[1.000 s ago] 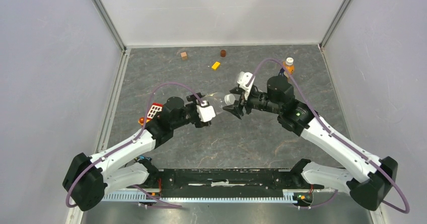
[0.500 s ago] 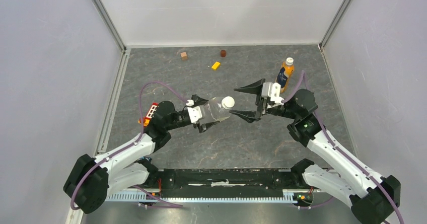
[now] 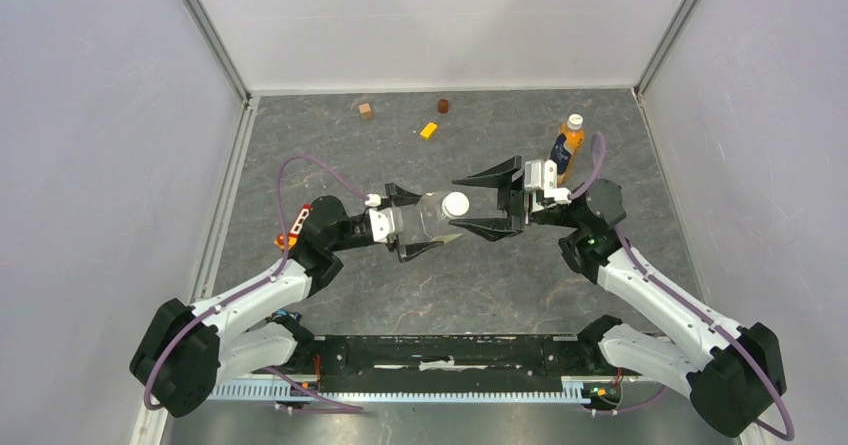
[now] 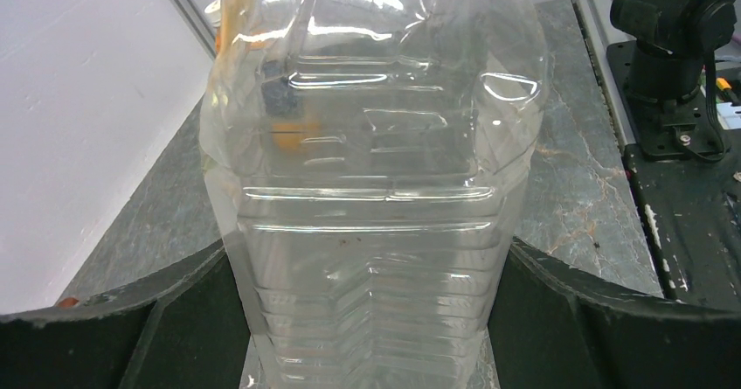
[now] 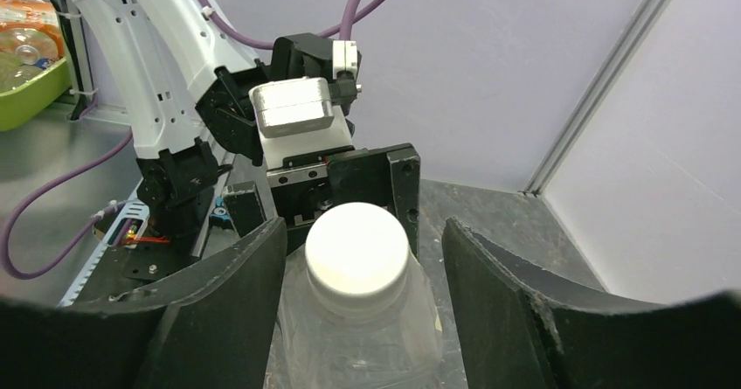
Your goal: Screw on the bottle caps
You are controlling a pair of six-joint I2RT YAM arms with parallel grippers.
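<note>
White cap (image 5: 356, 247) sits on the neck of the clear bottle (image 4: 376, 232), which the left hand (image 3: 422, 220) grips around its ribbed body, holding it off the grey surface (image 3: 500, 285) and tipped so the neck points at the right hand (image 3: 470, 205). The right hand is open, one finger on each side of the cap, with a gap showing on both sides. How far the cap is threaded cannot be told. To do this step well, the right hand should probably centre on the cap, close evenly on its rim, then turn about the neck's line. The thin bottle wall looks easy to crush, so the left grip needs to be firm but gentle. Beyond the clear bottle, an orange bottle (image 3: 566, 149) stands upright, already capped.
</note>
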